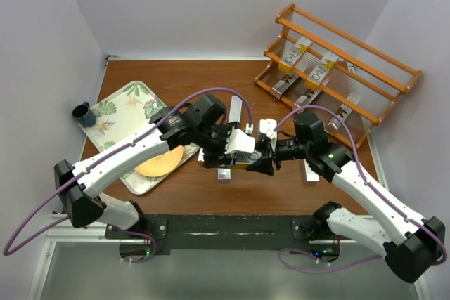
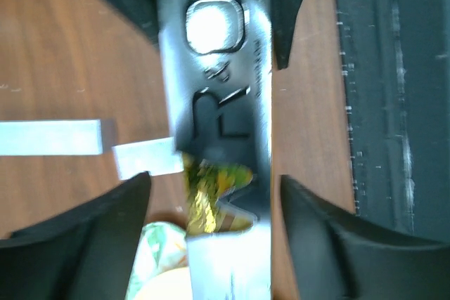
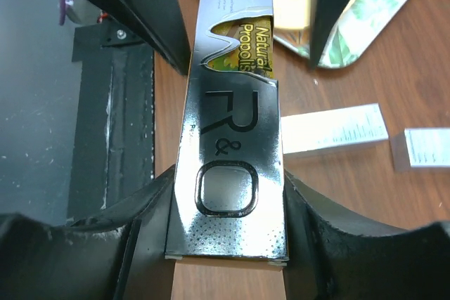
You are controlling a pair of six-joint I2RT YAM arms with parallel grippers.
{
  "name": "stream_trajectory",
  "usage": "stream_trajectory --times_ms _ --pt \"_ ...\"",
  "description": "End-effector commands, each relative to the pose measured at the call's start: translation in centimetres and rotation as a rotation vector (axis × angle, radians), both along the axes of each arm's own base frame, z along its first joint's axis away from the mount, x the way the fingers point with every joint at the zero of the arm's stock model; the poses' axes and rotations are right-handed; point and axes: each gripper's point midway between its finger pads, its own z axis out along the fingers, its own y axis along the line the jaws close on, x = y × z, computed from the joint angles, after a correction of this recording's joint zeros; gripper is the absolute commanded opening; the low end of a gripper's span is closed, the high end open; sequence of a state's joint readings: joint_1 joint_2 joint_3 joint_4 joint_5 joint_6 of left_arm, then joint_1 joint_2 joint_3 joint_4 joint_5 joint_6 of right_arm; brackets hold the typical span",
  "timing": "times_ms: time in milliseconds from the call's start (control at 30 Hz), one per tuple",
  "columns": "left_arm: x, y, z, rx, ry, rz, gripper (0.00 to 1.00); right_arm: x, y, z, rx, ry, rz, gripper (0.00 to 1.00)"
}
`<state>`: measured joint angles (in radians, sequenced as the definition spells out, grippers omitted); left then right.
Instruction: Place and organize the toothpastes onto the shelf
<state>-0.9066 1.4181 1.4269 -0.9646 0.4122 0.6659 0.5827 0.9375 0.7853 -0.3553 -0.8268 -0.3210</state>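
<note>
A shiny silver toothpaste carton (image 3: 235,145) with dark lettering and a gold-yellow patch hangs above the table between both grippers. My right gripper (image 3: 228,216) is shut on one end of it, both fingers pressed against its sides. My left gripper (image 2: 214,209) stands open around the other end (image 2: 218,103), with a small gap at each finger. In the top view the two grippers (image 1: 235,147) (image 1: 266,154) meet at the table's middle. The orange-brown shelf (image 1: 373,57) stands at the back right with several toothpastes (image 1: 316,75) on it.
Loose cartons lie on the table behind the grippers (image 1: 237,112), in front of them (image 1: 223,172) and to the right (image 1: 310,170). A leaf-patterned tray (image 1: 123,107) with an orange plate (image 1: 160,161) sits at the left, with a dark cup (image 1: 84,112) beyond it.
</note>
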Motion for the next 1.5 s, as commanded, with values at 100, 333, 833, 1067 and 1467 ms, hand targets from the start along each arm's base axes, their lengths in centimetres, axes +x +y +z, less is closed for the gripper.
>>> stream_trajectory --times_ms 100,333,833,1067,1467 --pt "3.1 1.2 4.9 -0.137 -0.244 0.168 0.98 1.7 -1.0 1.4 -0.037 0.000 -0.159 0.13" --pt "7.6 5.0 11.0 -0.332 -0.514 0.552 1.00 4.2 -4.6 1.7 -0.095 0.029 -0.495 0.00" --pt "9.9 15.4 15.4 -0.643 -0.730 1.205 1.00 6.7 -17.3 3.9 -0.237 0.048 -1.309 0.00" --pt "10.8 16.7 13.9 -0.609 -0.732 1.276 1.00 6.0 -20.4 5.2 -0.330 0.014 -1.436 0.00" --pt "11.3 18.6 13.1 -0.656 -0.702 1.323 1.00 7.2 -25.2 8.3 -0.360 -0.154 -1.694 0.00"
